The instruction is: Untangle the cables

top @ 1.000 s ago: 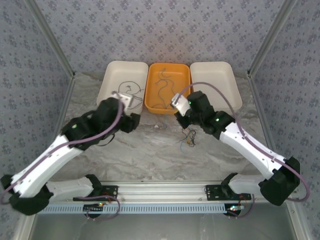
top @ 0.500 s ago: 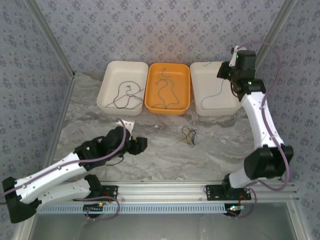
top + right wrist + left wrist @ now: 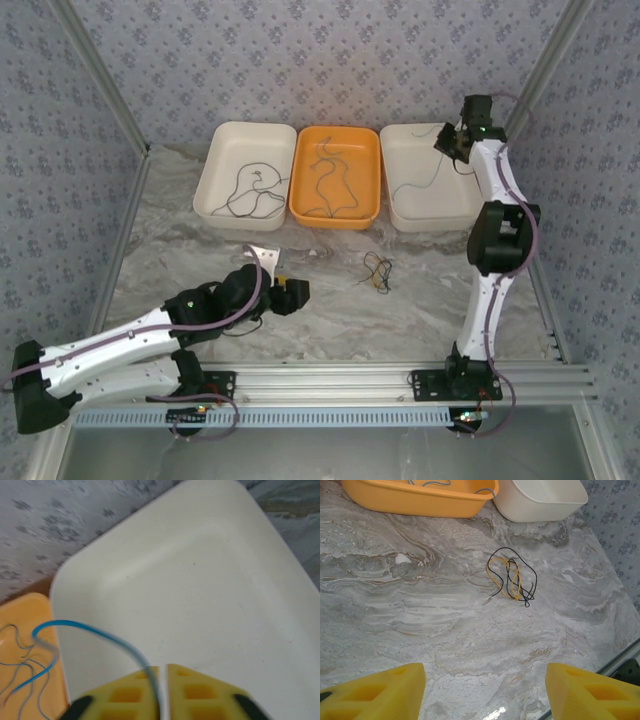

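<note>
— Three trays along the far side of the marble table (image 3: 420, 310): cream left tray (image 3: 245, 126), orange tray (image 3: 338, 130), cream right tray (image 3: 440, 226). Seeing the same?
— Yep. Counting one dark cable (image 3: 250, 190) looped in the left tray, several thin cables (image 3: 328, 185) in the orange one.
— Right gripper (image 3: 163, 672)?
— Up over the right tray's far right corner. Pads (image 3: 125, 692) all but together, pinching a blue-green cable (image 3: 100, 632) in the slit (blurred in the wrist view, so not sure how firmly). From above, seeing that cable draped from the jaws down into the right tray.
— Left gripper (image 3: 482, 692)?
— Well above the table, near side, clear of the trays. Jaws wide open, nothing between the yellow fingers (image 3: 375, 692).
— Tangle?
— Small tangle (image 3: 511, 577) lying on bare marble ahead of the left gripper, short of the orange and right trays, touching neither. Black and yellow strands wound together. Also a white fleck (image 3: 402, 558) on the marble left of it.
</note>
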